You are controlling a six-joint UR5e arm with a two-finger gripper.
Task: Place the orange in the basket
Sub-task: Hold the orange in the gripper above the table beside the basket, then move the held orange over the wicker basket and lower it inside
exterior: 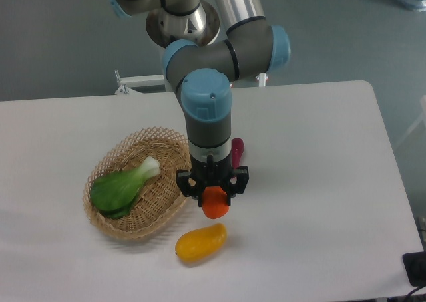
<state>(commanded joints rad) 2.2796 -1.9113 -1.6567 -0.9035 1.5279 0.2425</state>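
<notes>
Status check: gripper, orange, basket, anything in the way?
Gripper shut on orange, right of basket. Bok choy occupies basket's left. Yellow fruit nearby, not blocking.

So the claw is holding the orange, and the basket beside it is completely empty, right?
Not quite. The gripper does hold the orange beside the basket, but the basket isn't empty: the camera view shows a green leafy vegetable lying in it.

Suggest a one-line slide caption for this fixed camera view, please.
UR5e gripper grasping the orange beside the wicker basket holding a bok choy, yellow fruit nearby.
</notes>
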